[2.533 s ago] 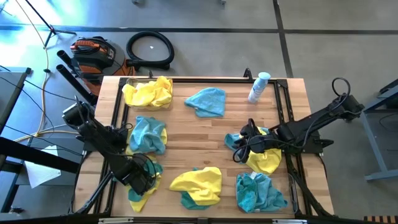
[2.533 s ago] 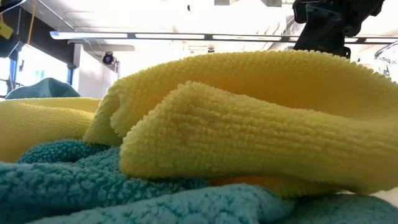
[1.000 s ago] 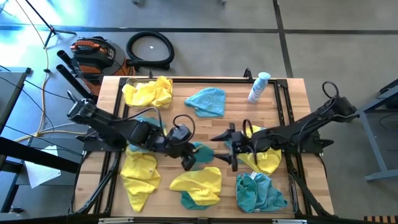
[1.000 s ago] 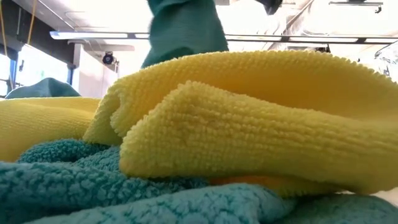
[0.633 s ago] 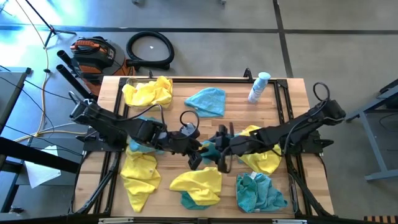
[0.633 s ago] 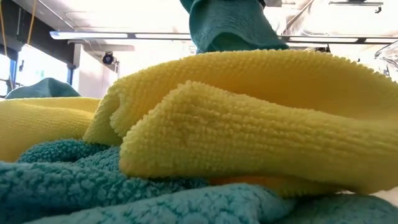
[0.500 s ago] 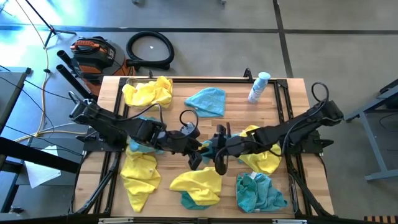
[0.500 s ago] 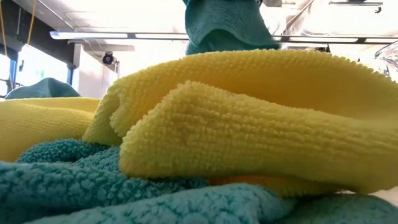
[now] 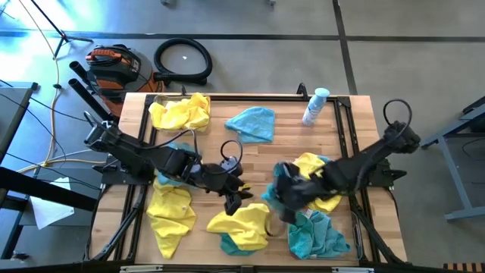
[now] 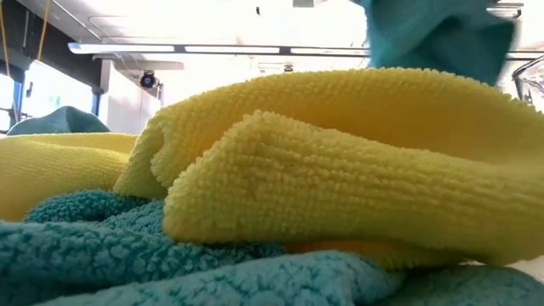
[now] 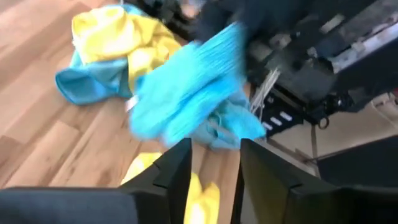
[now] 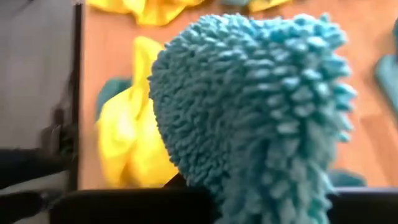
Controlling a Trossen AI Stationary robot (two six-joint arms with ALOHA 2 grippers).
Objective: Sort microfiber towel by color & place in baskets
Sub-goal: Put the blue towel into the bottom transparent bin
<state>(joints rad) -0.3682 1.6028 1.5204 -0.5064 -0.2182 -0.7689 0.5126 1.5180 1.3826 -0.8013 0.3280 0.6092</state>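
The right gripper (image 9: 282, 199), over the table's middle, is clamped on a bunched teal towel (image 12: 249, 106) that droops limp from its fingers, while the left gripper (image 11: 214, 163), jaws parted and empty, sits just beside it. Such cloth looks light, soft and floppy, so a pinch on a raised fold should hold better than a flat edge. Yellow towels (image 9: 239, 221) and teal ones crowd the wooden table (image 9: 280, 152) below; bare room lies toward the spray bottle (image 9: 314, 106).
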